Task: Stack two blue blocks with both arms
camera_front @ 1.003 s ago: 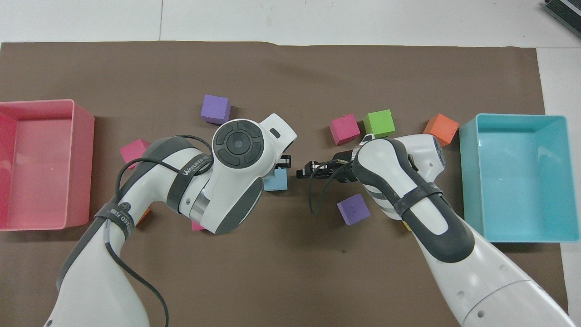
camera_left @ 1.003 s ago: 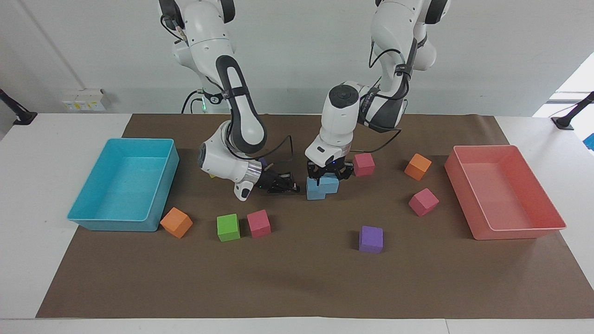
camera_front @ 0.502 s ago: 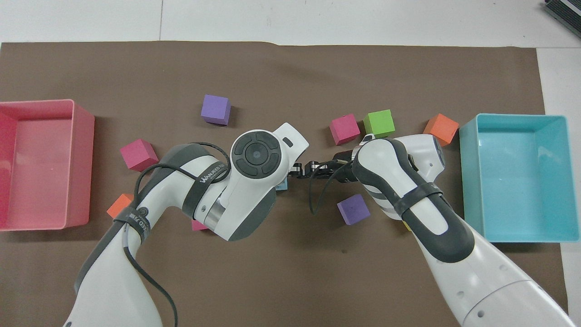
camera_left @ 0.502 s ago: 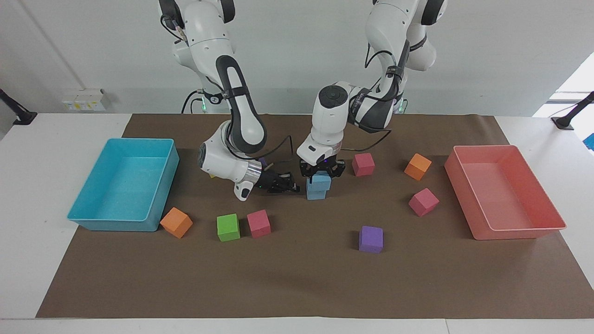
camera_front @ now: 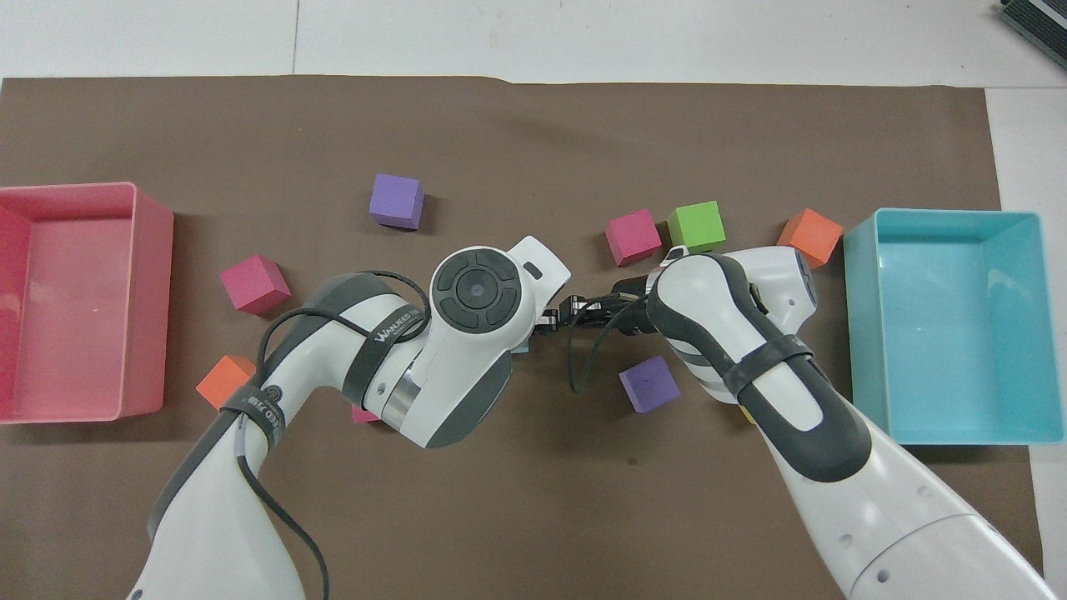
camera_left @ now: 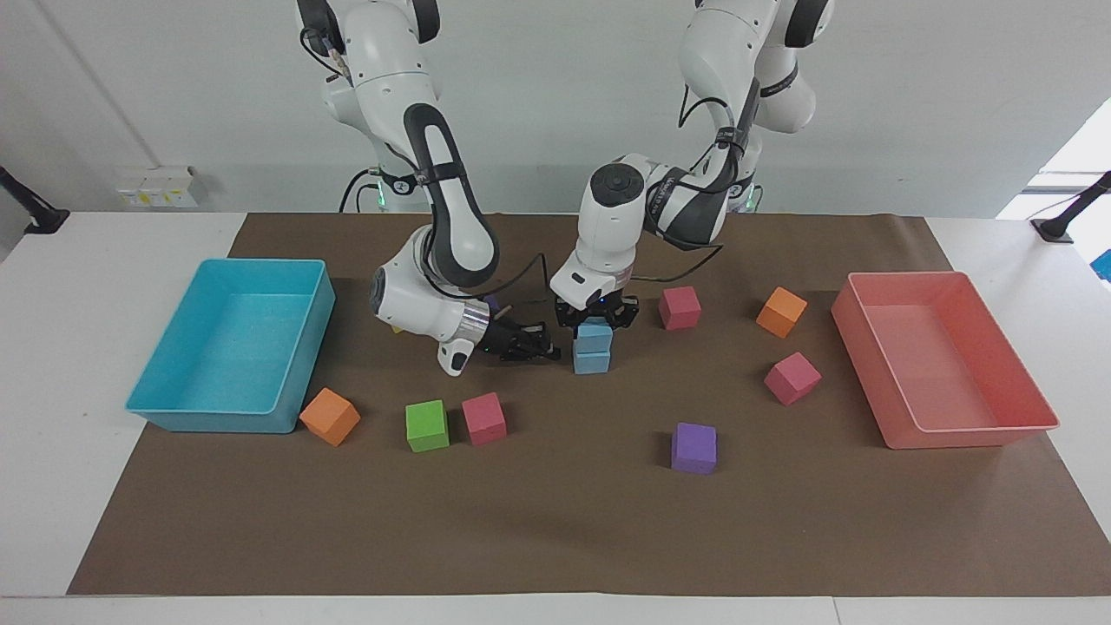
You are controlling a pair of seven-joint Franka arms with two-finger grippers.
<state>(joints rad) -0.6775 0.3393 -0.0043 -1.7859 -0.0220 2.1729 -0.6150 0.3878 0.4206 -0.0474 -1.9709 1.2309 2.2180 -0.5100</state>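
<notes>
At mid-table, directly under your left gripper (camera_left: 595,318), the upper blue block (camera_left: 594,337) it clamps sits seemingly square on the lower blue block (camera_left: 591,362). Your right gripper (camera_left: 542,346), closed and empty, waits just beside the stack.

Right claw (camera_left: 545,345) just beside blue stack (camera_left: 593,347)

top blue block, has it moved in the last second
Yes. Held in the left gripper, the top blue block has slid toward the right arm's end, from overhanging the bottom blue block to squarely over it.
</notes>
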